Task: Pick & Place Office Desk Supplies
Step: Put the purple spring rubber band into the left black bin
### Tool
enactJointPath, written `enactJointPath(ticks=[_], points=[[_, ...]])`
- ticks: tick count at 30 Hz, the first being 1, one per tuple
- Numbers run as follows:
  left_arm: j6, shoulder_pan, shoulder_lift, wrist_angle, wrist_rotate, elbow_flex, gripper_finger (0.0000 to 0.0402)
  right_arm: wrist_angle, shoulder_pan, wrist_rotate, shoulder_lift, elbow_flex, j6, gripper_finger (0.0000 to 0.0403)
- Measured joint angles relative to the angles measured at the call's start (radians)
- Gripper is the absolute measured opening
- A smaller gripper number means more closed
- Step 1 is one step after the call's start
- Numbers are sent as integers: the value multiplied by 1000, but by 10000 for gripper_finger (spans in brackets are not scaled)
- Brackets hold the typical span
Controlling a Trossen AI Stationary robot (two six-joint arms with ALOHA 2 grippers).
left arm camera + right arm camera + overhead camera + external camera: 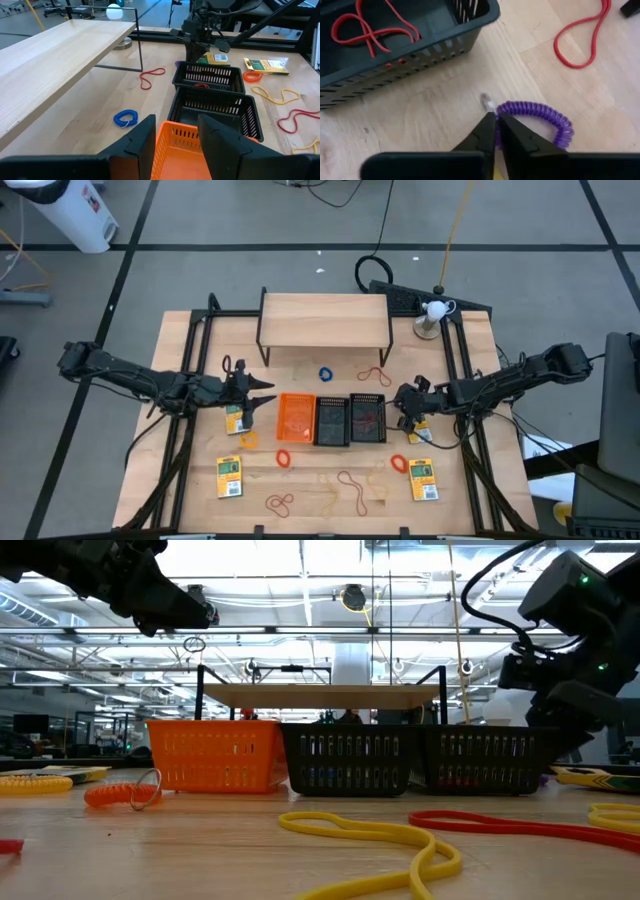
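Observation:
An orange mesh bin [295, 418] and two black mesh bins [331, 420] [367, 418] stand in a row at the table's middle; the right one holds a red band [367, 27]. A purple coiled loop [540, 114] lies on the table to the right of that bin. My right gripper [496, 119] slants down onto it, shut. My left gripper [177, 135] hangs open above the orange bin's left end [187, 150], with nothing between its fingers. Yellow-and-green packs [230, 477] [424, 480] and several loose bands lie on the table. My right gripper pinches the purple coiled loop at the end beside its small metal ring [506, 107], between the two fingertips. The fingers slant down from the table's right side. The rest of the loop [562, 131] lies flat on the table.
A light wooden shelf [325, 320] on black legs stands at the far middle. A blue coil [326, 373] and a red band [375, 373] lie in front of it. Orange coils [283, 458] [398, 463] and more bands [350, 490] lie toward the near edge.

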Motion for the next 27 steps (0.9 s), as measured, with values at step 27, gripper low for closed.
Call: enactJointPath(ticks=[27], points=[[-19, 0, 0, 6, -34, 0, 150, -117, 0, 151, -219, 154, -173, 1]])
